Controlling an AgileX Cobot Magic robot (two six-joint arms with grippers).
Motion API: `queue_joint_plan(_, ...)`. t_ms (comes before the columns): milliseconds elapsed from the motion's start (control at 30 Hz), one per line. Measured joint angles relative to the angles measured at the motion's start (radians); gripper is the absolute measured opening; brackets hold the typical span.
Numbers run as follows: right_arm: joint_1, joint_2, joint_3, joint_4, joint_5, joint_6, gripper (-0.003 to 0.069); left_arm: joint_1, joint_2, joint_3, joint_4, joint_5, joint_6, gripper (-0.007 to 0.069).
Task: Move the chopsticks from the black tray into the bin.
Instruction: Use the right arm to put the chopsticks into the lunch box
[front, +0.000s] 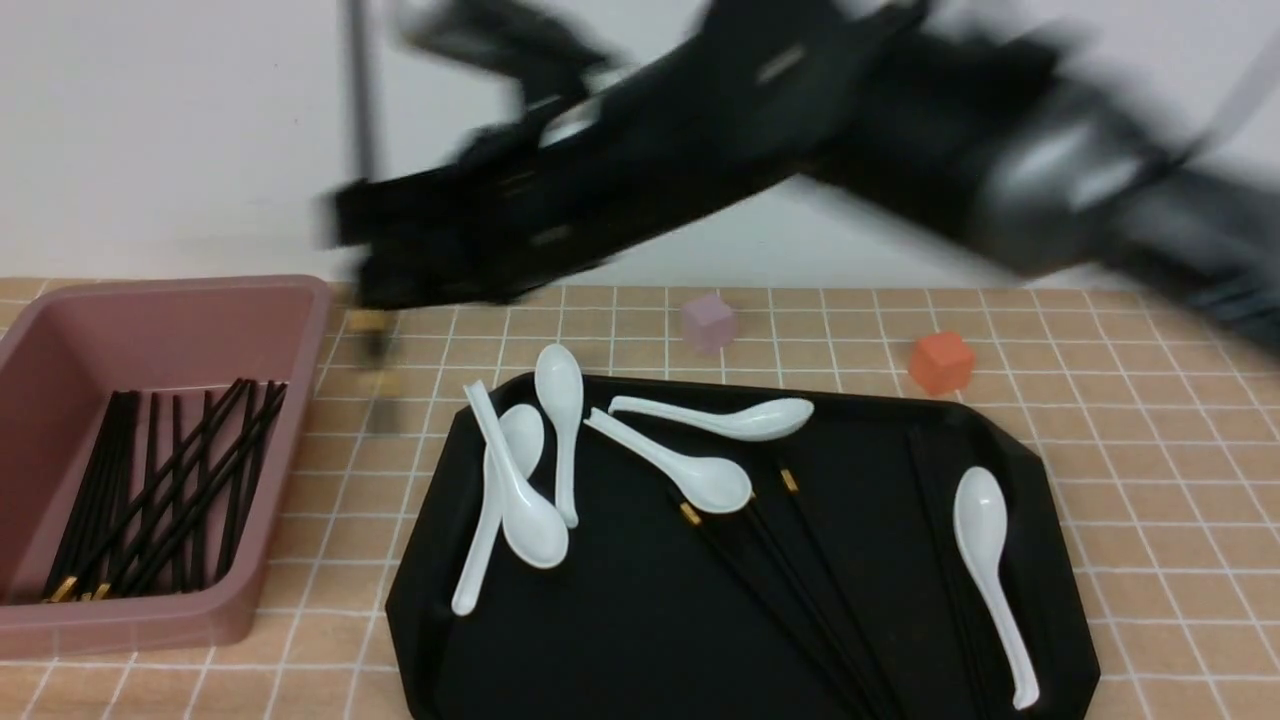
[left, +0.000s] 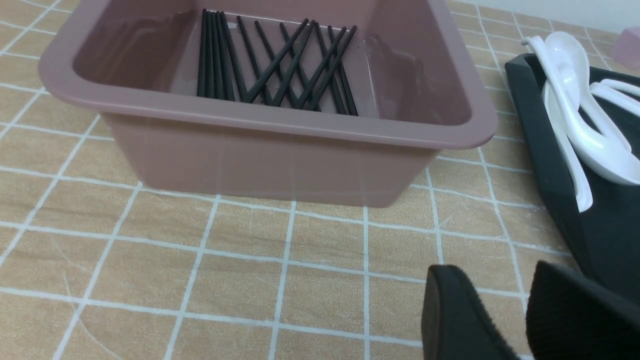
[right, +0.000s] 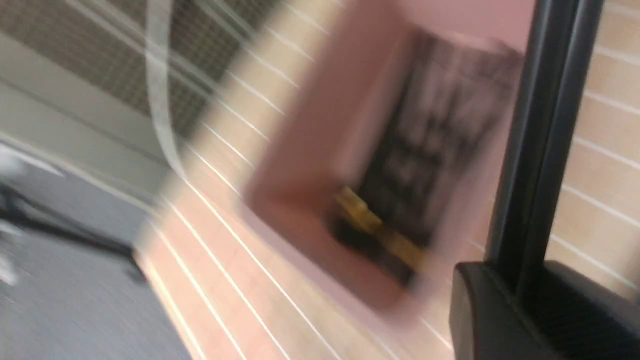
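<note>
The right arm sweeps blurred across the front view, above the table. Its gripper (front: 375, 265) is shut on black chopsticks (front: 358, 120) that hang upright with their gold bands low, just right of the bin (front: 160, 290). In the right wrist view the sticks (right: 545, 125) rise from between the shut fingers of that gripper (right: 520, 280). Several chopsticks (front: 170, 480) lie in the dusty-pink bin (left: 280, 120). More chopsticks (front: 770, 570) lie on the black tray (front: 650, 620). The left gripper (left: 495, 280) hovers low over the tiles, open and empty, between the bin and the tray (left: 545, 165).
Several white spoons (front: 520, 500) lie scattered on the tray, some near its edge (left: 590, 135). A pale purple cube (front: 709, 322) and an orange cube (front: 941, 362) sit on the tiled table behind the tray.
</note>
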Motion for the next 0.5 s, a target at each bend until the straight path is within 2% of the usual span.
queue_joint_plan(100,0.057,0.104,-0.028,0.163,-0.163,-0.101,0.0135,0.000,0.000,0.000,0.000,0.000,0.000,0.0239)
queue_joint_plan(133,0.080,0.155,-0.049,0.248,-0.233,-0.168,0.0135,0.000,0.000,0.000,0.000,0.000,0.000,0.0239)
queue_joint_plan(233,0.110,0.248,-0.099,0.406,-0.333,-0.268,0.0135,0.000,0.000,0.000,0.000,0.000,0.000,0.0239)
queue_joint_plan(400,0.122,0.398,-0.233,0.635,-0.354,-0.451,0.0135,0.000,0.000,0.000,0.000,0.000,0.000,0.0239)
queue_joint_plan(500,0.122,0.468,-0.298,0.724,-0.316,-0.515,0.0135,0.000,0.000,0.000,0.000,0.000,0.000,0.0239)
